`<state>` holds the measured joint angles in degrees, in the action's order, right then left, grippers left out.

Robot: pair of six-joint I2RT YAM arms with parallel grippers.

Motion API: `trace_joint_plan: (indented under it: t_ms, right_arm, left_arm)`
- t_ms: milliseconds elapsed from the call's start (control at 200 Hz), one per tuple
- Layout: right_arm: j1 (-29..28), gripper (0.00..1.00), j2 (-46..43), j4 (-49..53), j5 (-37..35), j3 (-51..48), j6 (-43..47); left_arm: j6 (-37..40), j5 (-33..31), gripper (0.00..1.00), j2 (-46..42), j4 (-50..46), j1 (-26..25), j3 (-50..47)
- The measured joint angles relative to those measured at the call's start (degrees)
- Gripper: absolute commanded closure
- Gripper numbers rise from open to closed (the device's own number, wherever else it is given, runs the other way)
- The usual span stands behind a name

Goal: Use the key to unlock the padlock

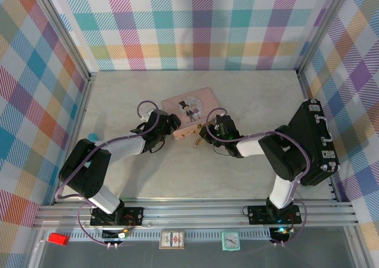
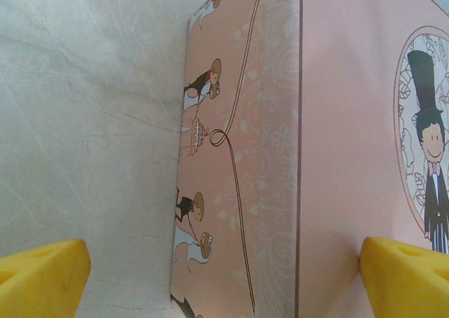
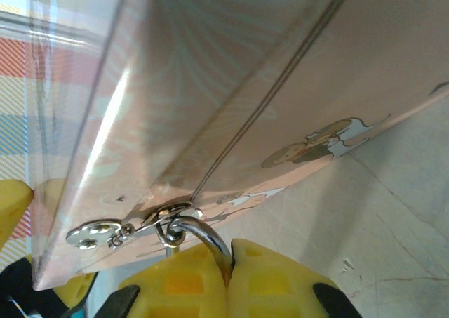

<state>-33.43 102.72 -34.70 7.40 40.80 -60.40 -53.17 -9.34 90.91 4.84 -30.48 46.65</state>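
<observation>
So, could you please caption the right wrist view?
Right gripper shut on thin silver padlock shackle at pink rectangular tin's hasp.

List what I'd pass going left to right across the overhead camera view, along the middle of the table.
left arm's elbow → left claw → pink tin → right claw, pinching the padlock by its shackle → right arm's bulky link
</observation>
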Motion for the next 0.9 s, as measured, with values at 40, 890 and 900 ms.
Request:
trace_joint_plan:
  t_ms: [40,890,900]
  right_arm:
    - [0.0,1.0,0.1,-0.5,-0.3,-0.2,-0.6]
    - [0.0,1.0,0.9,-5.1,-5.1,-1.3,-7.8]
    - [0.0,1.0,0.9,-5.1,-5.1,-1.3,-7.8]
  left_arm:
    - [0.0,0.0,0.03,0.0,0.0,-0.1,0.0]
    - [-0.5,0.3,0.01,0.6,0.0,-0.5,0.4]
    - [-0.5,0.3,0.01,0.6,0.0,-0.5,0.4]
